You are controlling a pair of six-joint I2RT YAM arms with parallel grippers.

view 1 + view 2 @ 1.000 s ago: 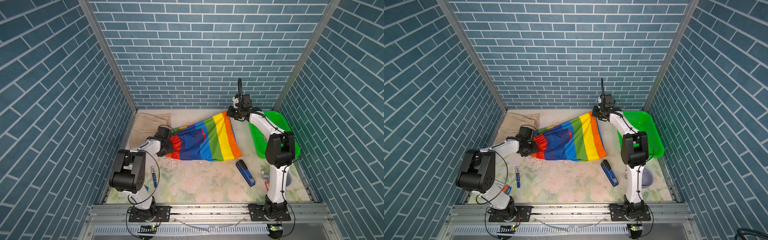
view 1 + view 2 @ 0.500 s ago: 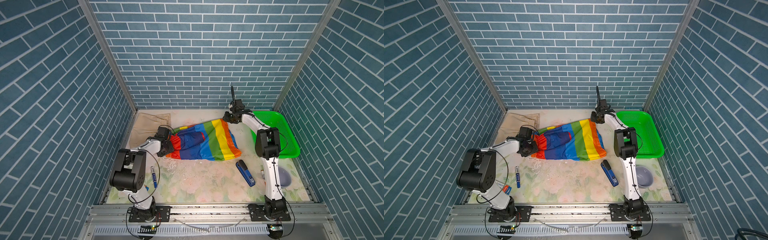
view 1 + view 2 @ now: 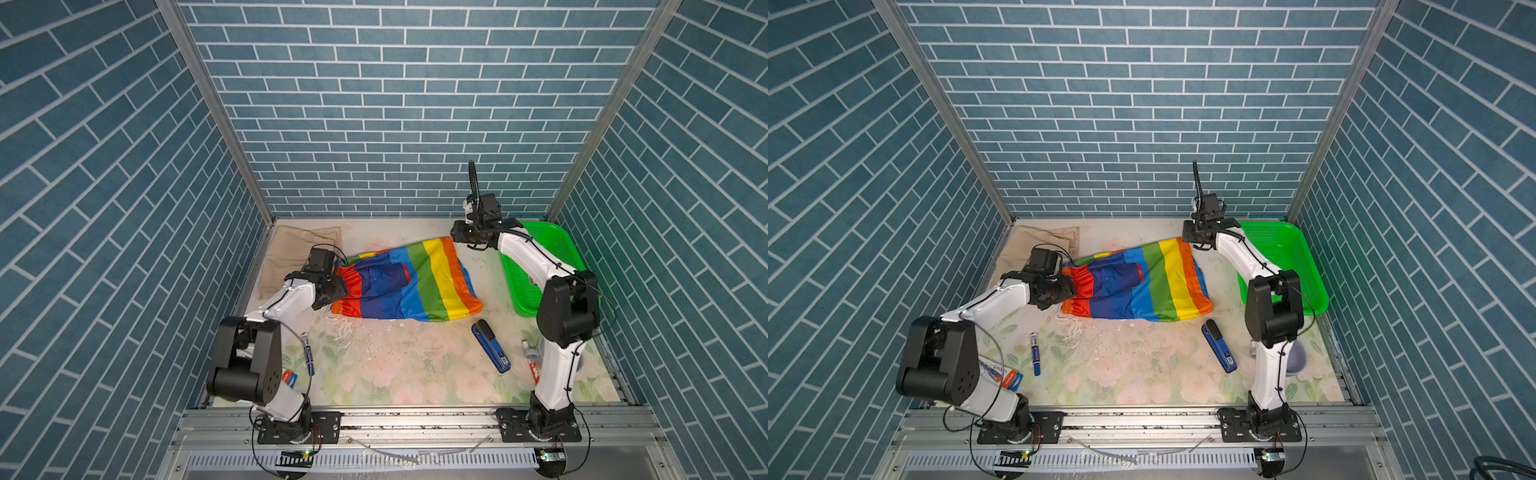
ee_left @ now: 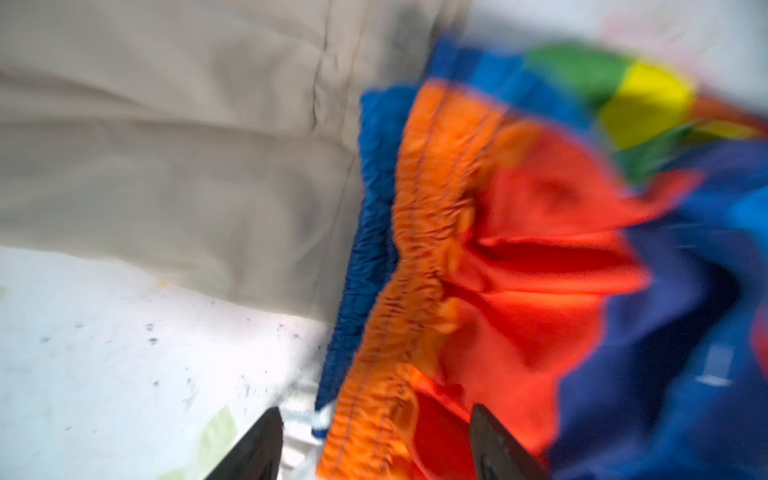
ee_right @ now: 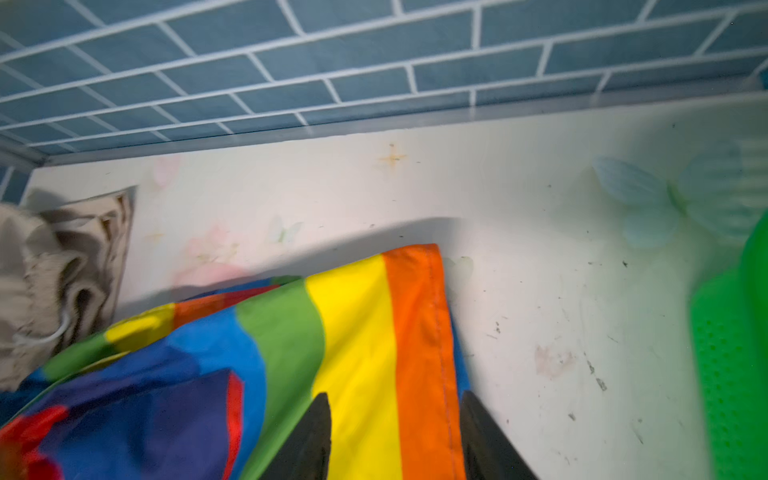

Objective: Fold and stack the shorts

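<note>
The rainbow-striped shorts (image 3: 415, 282) (image 3: 1142, 286) lie folded flat at the middle back of the table. Their orange-red waistband (image 4: 399, 291) points left. My left gripper (image 3: 332, 291) (image 4: 374, 411) is open, and the waistband lies between its spread fingers. My right gripper (image 3: 459, 237) (image 5: 395, 399) is open high above the far right hem corner, over the yellow and orange stripes (image 5: 399, 332). The beige shorts (image 3: 295, 253) (image 3: 1034, 245) (image 4: 166, 145) lie in the back left corner, beside the waistband, with a white drawstring (image 5: 45, 334) showing.
A green mesh basket (image 3: 519, 286) (image 3: 1300, 257) stands at the back right, beside the right arm. On the floral mat in front lie a blue stapler (image 3: 490, 347) and a blue marker (image 3: 1035, 353). A grey bowl (image 3: 1293, 359) sits near the right arm's base. Brick walls close three sides.
My right gripper opened and let go of the hem corner, which dropped flat onto the table. My left gripper opened wider at the waistband.
</note>
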